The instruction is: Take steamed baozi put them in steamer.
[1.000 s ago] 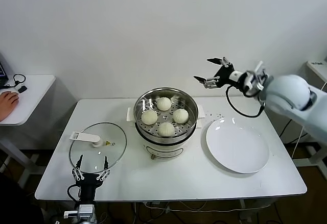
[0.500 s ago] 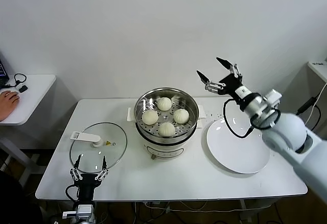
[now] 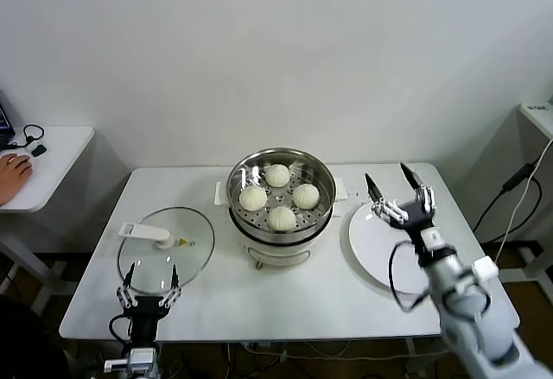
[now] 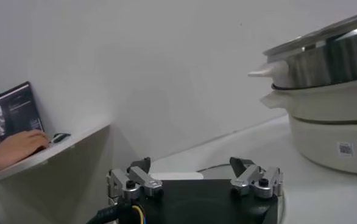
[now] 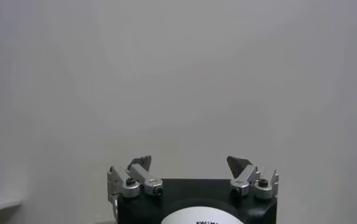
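The right gripper (image 3: 399, 187) has dropped from beside the steamer (image 3: 281, 198) to over the plate (image 3: 380, 254) — fingers spread, empty.

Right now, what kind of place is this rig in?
Probably a lab or office test room, not a kitchen: plain white table by a bare wall, a side desk with someone at a laptop, and a steamer set out.

The right gripper (image 3: 397, 186) has swung down and back from up behind the steamer (image 3: 281, 202); it now hangs over the far edge of the white plate (image 3: 380, 258), fingers pointing up and spread wide, nothing in them, its arm drawn in toward the table's near right corner
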